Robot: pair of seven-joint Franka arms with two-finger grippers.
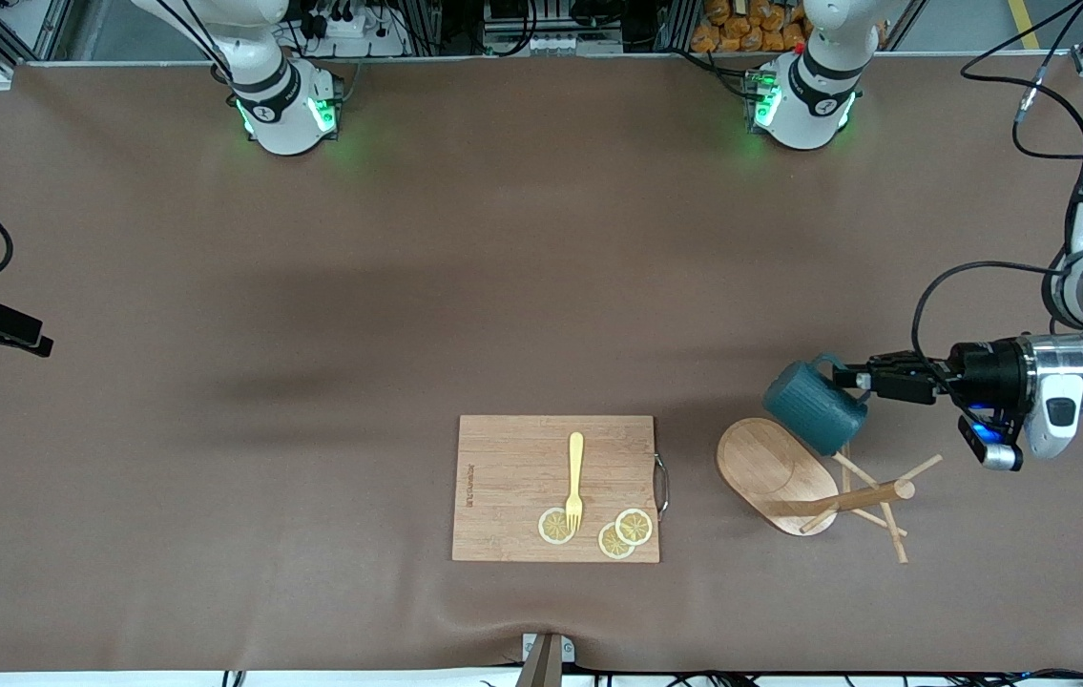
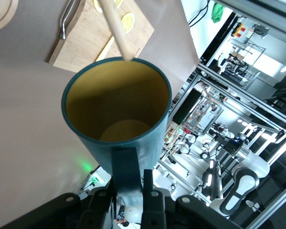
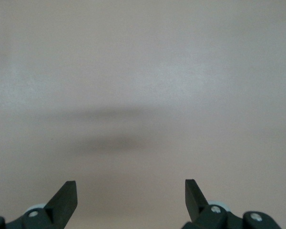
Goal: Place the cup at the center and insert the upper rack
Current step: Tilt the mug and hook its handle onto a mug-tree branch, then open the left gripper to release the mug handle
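Observation:
The dark teal ribbed cup (image 1: pixel 810 408) hangs tilted over the edge of the mug tree's oval base (image 1: pixel 770 465). My left gripper (image 1: pixel 848 379) is shut on its handle. In the left wrist view the gripper (image 2: pixel 131 180) clamps the handle (image 2: pixel 126 164) and I look into the cup's yellowish inside (image 2: pixel 117 107). The light wooden mug tree stands upright. One peg tip (image 2: pixel 118 33) shows at the cup's rim; I cannot tell if they touch. My right gripper (image 1: pixel 31 341) is open and empty (image 3: pixel 131 191) over bare table.
A rectangular bamboo cutting board (image 1: pixel 512 458) with a metal handle lies beside the mug tree, toward the right arm's end. It carries a yellow fork (image 1: pixel 575 477) and three lemon slices (image 1: pixel 625 532). The board also shows in the left wrist view (image 2: pixel 86 43).

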